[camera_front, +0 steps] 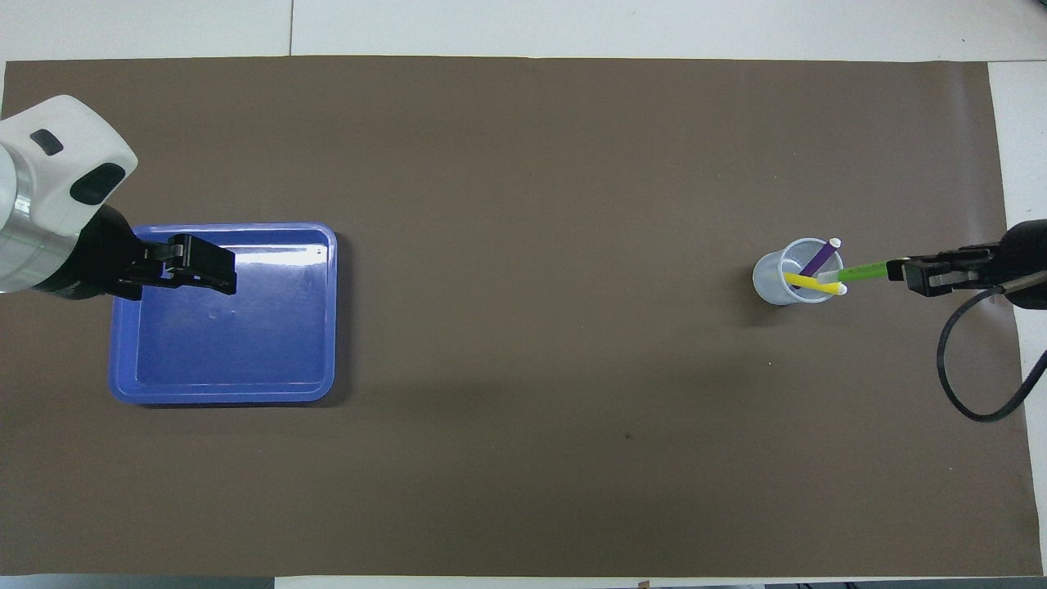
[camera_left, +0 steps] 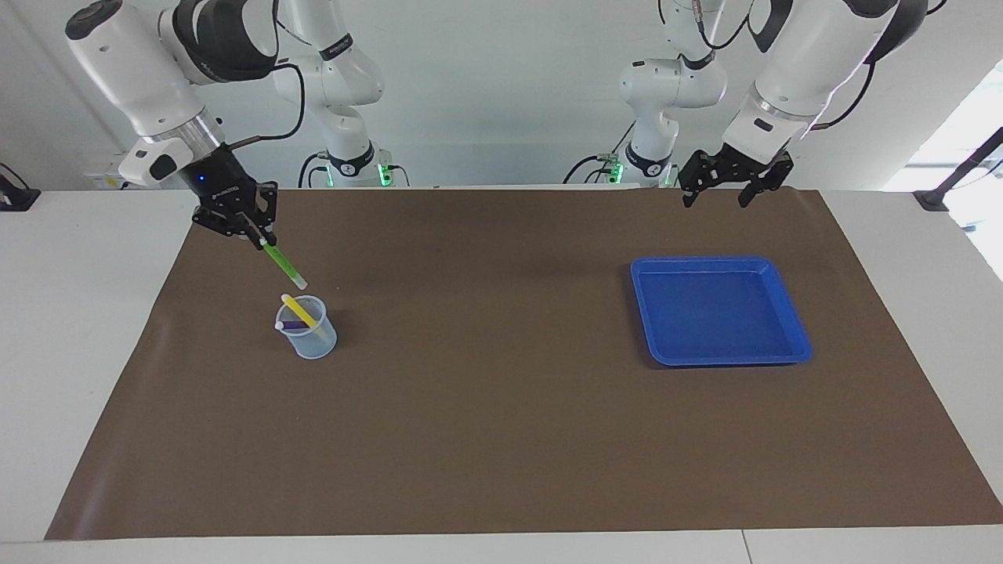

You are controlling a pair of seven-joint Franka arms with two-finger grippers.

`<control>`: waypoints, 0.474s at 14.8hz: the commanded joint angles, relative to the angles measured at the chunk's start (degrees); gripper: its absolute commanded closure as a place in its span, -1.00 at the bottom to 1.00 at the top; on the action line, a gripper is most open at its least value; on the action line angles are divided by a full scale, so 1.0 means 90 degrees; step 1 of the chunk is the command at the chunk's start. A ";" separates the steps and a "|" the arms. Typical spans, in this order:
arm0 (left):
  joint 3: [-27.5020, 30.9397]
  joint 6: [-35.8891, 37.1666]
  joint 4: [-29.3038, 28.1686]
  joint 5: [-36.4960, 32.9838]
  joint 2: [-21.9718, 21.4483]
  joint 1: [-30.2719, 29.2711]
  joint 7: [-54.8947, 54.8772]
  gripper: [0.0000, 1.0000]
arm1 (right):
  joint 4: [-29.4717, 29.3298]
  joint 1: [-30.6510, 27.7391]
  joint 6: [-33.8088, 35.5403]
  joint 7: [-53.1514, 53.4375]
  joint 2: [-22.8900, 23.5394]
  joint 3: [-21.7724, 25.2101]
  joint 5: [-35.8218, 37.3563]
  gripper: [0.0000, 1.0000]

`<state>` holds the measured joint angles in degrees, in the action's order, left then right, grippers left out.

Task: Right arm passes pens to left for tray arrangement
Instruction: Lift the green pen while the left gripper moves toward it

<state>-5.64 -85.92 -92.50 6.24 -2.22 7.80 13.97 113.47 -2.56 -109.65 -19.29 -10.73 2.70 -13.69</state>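
Note:
My right gripper [camera_left: 258, 233] [camera_front: 900, 270] is shut on the green pen [camera_left: 283, 264] [camera_front: 860, 270] and holds it tilted in the air above the small translucent cup [camera_left: 307, 329] [camera_front: 792, 274]. The pen's pale tip hangs just over the cup's rim. The yellow pen [camera_left: 301, 311] [camera_front: 810, 283] and the purple pen [camera_left: 294, 323] [camera_front: 818, 258] lean inside the cup. The blue tray [camera_left: 717, 310] [camera_front: 225, 314] lies empty at the left arm's end of the table. My left gripper [camera_left: 715, 196] [camera_front: 214, 274] waits open in the air over the tray.
A brown mat [camera_left: 501, 439] [camera_front: 523, 458] covers the table; cup and tray both stand on it, far apart. White table margin [camera_left: 78, 313] runs round the mat.

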 commanded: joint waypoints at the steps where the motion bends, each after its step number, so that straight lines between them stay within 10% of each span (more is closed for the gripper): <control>1: 0.0012 -0.0033 -0.0317 0.0720 -0.0222 -0.0008 0.1090 -1.00 | -0.0196 0.0059 0.0113 0.0890 0.0137 -0.0114 -0.0159 1.00; 7: -0.0008 -0.0929 -0.1312 0.2741 -0.0661 0.0012 0.3424 -1.00 | -0.0176 0.0702 -0.0227 0.3301 0.0137 -0.0202 -0.1972 1.00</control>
<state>-5.79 -89.72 -98.54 25.86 -4.49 7.82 38.37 112.58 1.97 -109.72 3.61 -9.94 1.04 -26.94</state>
